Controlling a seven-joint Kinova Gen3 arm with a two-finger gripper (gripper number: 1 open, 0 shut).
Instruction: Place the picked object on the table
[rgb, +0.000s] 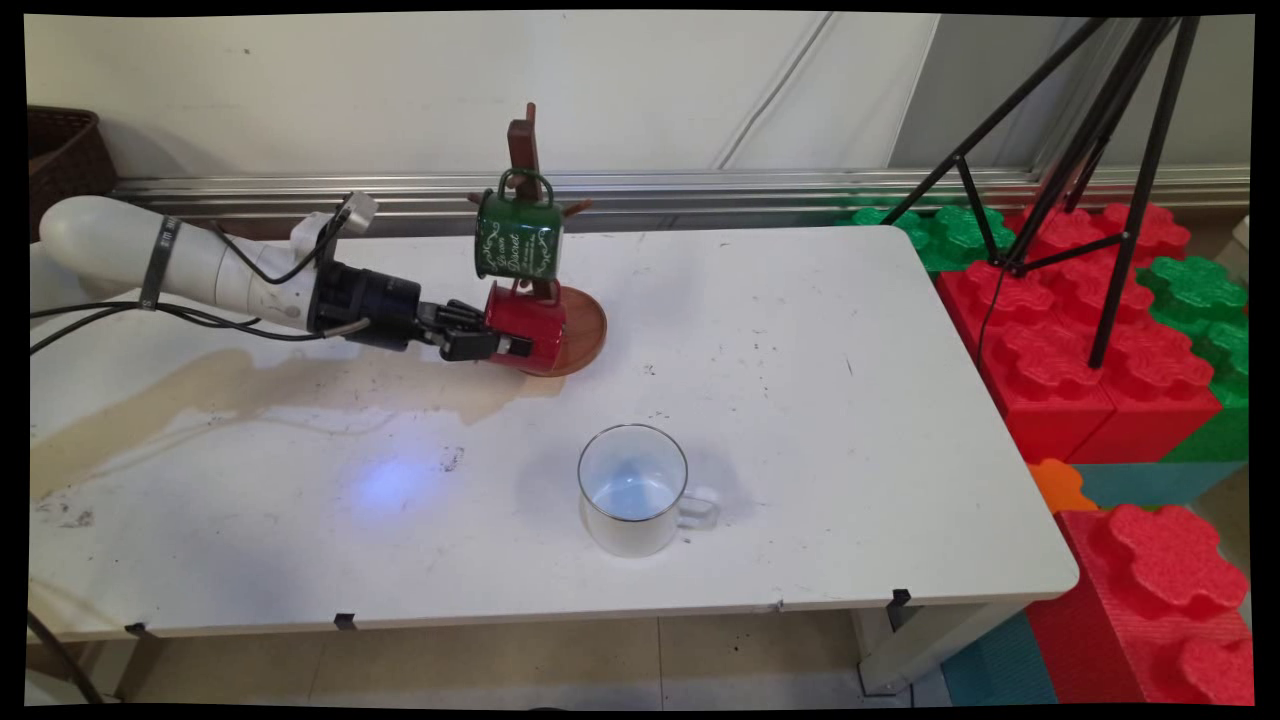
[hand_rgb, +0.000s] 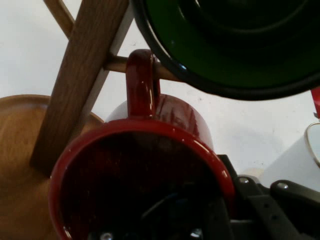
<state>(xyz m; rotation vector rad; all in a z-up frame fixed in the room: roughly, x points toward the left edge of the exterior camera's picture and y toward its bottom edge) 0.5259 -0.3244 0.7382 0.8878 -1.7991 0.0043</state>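
Note:
My gripper (rgb: 505, 342) reaches in from the left and is shut on the rim of a red mug (rgb: 530, 320), one finger inside it and one outside. The red mug lies on its side low against the wooden mug tree (rgb: 523, 140), above the tree's round base (rgb: 588, 335). In the hand view the red mug (hand_rgb: 150, 165) fills the lower frame, and its handle (hand_rgb: 141, 82) loops around a peg (hand_rgb: 116, 63) of the post (hand_rgb: 82, 75). A green mug (rgb: 518, 238) hangs from a higher peg, just above the red one.
A white mug (rgb: 633, 490) stands upright near the table's front middle. The arm's brownish shadow falls over the left side. Red and green foam blocks (rgb: 1090, 330) and a black tripod (rgb: 1080, 150) stand past the right edge. A wicker basket (rgb: 65, 150) sits back left.

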